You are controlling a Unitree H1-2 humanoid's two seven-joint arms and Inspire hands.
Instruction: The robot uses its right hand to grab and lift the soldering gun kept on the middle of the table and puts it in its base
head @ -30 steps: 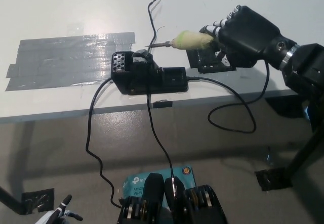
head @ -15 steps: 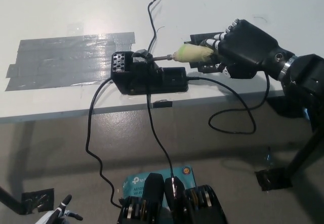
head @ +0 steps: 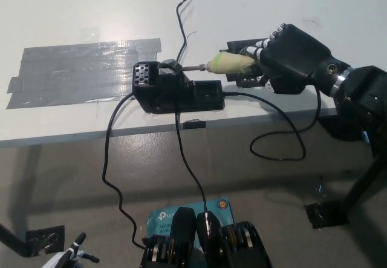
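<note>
Currently the black right hand [head: 294, 59] is closed around the rear of the soldering gun [head: 225, 64], its fingers [head: 261, 47] wrapped over the pale yellow-green grip so only the front of the grip and the metal tip show. The gun lies nearly level well above the tabletop [head: 254, 8], tip pointing at the base [head: 175, 89] and apparently touching or just short of its holder opening; contact is hard to confirm from this angle. Judged light and rigid, with a soft sleeve that should give good purchase; the bare metal end is the part to avoid. Its trailing cord [head: 284, 129] may tug. The white left hand [head: 66, 256] rests far below the base, barely in view, state unclear.
</note>
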